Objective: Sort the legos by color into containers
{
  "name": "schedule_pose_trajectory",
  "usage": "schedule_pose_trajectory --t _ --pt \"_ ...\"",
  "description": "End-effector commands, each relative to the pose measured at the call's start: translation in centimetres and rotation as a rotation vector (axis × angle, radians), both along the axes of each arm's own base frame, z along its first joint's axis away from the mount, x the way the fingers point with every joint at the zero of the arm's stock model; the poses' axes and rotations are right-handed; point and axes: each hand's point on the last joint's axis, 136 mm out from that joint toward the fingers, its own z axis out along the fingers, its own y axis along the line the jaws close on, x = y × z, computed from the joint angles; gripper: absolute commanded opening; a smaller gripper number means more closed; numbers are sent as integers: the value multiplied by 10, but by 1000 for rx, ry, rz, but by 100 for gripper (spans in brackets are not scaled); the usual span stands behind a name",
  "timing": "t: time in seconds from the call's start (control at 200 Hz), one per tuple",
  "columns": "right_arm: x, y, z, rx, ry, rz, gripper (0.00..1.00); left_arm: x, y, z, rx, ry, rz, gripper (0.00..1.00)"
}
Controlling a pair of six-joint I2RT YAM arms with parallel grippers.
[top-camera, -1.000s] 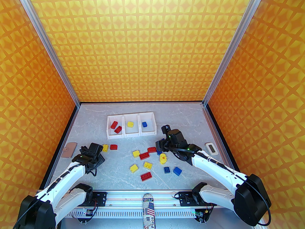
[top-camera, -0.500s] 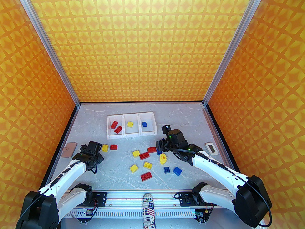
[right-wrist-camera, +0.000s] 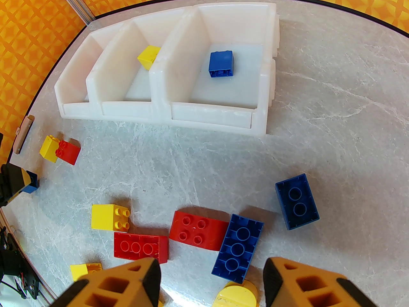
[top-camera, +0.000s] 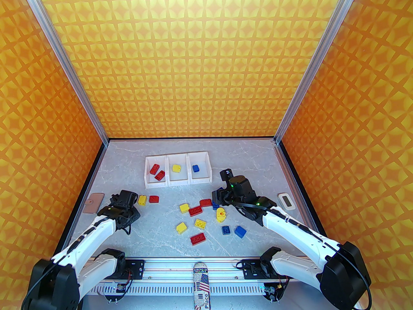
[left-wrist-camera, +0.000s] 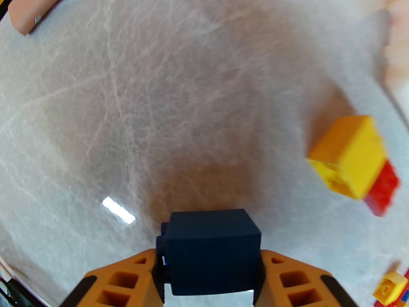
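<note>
Left end effector [left-wrist-camera: 209,267] clamps blue brick [left-wrist-camera: 212,245]; right end effector [right-wrist-camera: 212,273] gapes above crowded legos [right-wrist-camera: 238,248].

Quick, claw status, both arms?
Left claw: closed on a dark blue brick.
Right claw: open, holding nothing.

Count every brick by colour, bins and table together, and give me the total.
Red bricks: 6
Yellow bricks: 6, counting the rounded one
Blue bricks: 6, counting the held brick in the left pincer
Total: 18
</note>
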Motion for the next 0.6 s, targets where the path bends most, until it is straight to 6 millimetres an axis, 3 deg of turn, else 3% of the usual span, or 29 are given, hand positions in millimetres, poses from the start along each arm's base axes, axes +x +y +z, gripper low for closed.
schedule_pose_trajectory --t 0.0,0.17,0.33,0.525,0.545,0.56,0.595 --pt "-1 -7 -1 -36 -11 -17 58 15 -18 41 -19 -79 -99 31" --pt "5 -12 -3 -70 -7 -48 59 59 -61 89 11 -146 -296 29" --pt "8 -18 -3 -95 -10 -79 58 116 -124 128 32 -226 -483 29" --pt "8 -29 -9 -135 -7 -118 58 180 -203 145 51 -270 -651 28" --pt "8 -31 -10 -142 -5 -123 58 183 -210 139 53 -257 -668 28" --pt "8 -32 -11 -146 -5 -127 58 191 -218 150 46 -286 -677 28" --pt "8 -35 -11 -151 -5 -137 58 202 -230 152 38 -296 -694 29"
